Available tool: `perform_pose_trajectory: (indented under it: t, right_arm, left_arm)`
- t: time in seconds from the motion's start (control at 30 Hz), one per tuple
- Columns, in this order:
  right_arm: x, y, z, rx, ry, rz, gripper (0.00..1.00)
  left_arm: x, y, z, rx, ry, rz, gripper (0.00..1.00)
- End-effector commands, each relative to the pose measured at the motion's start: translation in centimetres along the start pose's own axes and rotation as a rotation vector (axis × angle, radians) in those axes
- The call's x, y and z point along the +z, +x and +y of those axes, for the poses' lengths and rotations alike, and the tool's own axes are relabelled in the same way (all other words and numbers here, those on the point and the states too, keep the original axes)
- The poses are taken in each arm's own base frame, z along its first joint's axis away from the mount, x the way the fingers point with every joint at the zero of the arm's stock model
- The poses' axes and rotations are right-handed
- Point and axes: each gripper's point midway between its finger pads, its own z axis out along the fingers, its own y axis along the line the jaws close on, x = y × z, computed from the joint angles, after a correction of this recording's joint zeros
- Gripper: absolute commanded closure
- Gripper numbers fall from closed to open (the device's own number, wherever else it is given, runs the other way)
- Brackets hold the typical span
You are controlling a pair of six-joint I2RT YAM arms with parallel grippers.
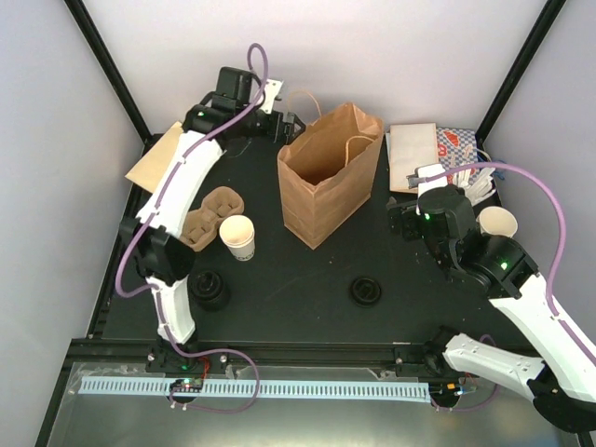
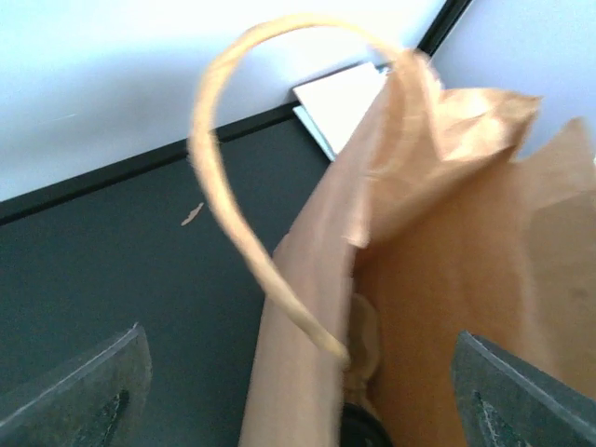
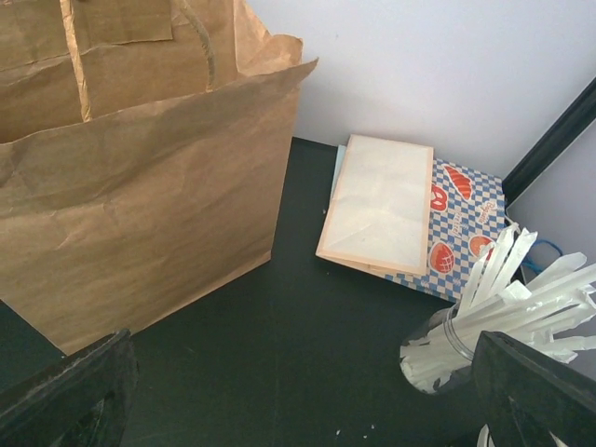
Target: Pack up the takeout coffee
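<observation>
The takeout coffee (image 1: pixel 238 237), with a black lid, is in a brown carrier inside the paper bag. A small white paper cup with dark print stands upright on the black table beside a brown cup carrier (image 1: pixel 209 216). Neither gripper touches it. The brown paper bag (image 1: pixel 326 177) stands open mid-table. My left gripper (image 1: pixel 290 127) hovers at the bag's far left rim. In the left wrist view the left gripper (image 2: pixel 300 372) is open, with the bag's wall (image 2: pixel 307 307) and looped handle (image 2: pixel 233 186) between its wide-apart fingers (image 2: pixel 84 391). My right gripper (image 1: pixel 402 216) is open and empty just right of the bag (image 3: pixel 140 168).
Two black lids (image 1: pixel 210 289) (image 1: pixel 365 291) lie near the front. At the back right are flat paper sleeves (image 3: pixel 382 205), checkered paper (image 3: pixel 466 214) and a jar of white stirrers (image 3: pixel 484 317). Another cream cup (image 1: pixel 497 222) stands by the right arm. A brown sheet (image 1: pixel 154 158) lies far left.
</observation>
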Motion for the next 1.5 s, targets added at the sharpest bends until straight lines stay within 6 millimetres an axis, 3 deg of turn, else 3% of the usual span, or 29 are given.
perform_pose_trajectory:
  t: [0.0,0.17,0.3,0.47,0.6,0.73,0.9,1.17,1.47]
  right_arm:
    - [-0.4,-0.5,0.0,0.047,-0.02,-0.012,0.0]
    - [-0.1,0.4,0.9,0.061,-0.062,0.015,0.0]
    - [0.0,0.9,1.4,0.085,-0.088,0.033,0.0]
    - [0.4,1.6,0.7,0.199,-0.024,0.073,0.0]
    - [0.8,2.8,1.8,0.212,-0.068,0.123,0.0]
    - [1.1,5.0,5.4,0.161,-0.272,0.125,0.0]
    - [1.9,6.7,6.4,0.199,-0.296,0.159,0.0]
    - [3.4,9.8,6.8,0.276,-0.248,0.257,0.0]
    - [5.4,13.1,9.4,0.311,-0.293,0.371,0.0]
  left_arm:
    - [-7.8,-3.0,-3.6,0.063,0.009,-0.141,0.03]
    - [-11.7,-2.0,-3.5,0.069,-0.078,-0.157,0.01]
    - [-15.0,0.2,-2.8,0.052,-0.183,-0.149,0.01]
    - [-18.9,4.0,-2.2,0.024,-0.274,-0.185,0.01]
    - [-20.9,8.4,-1.4,-0.034,-0.34,-0.156,0.01]
    - [-20.5,14.0,0.4,-0.108,-0.409,-0.069,0.01]
    - [-19.6,18.6,2.7,-0.215,-0.47,-0.027,0.06]
    - [-17.7,22.7,4.9,-0.432,-0.529,0.043,0.01]
    - [-14.5,27.0,5.0,-0.449,-0.461,0.128,0.01]
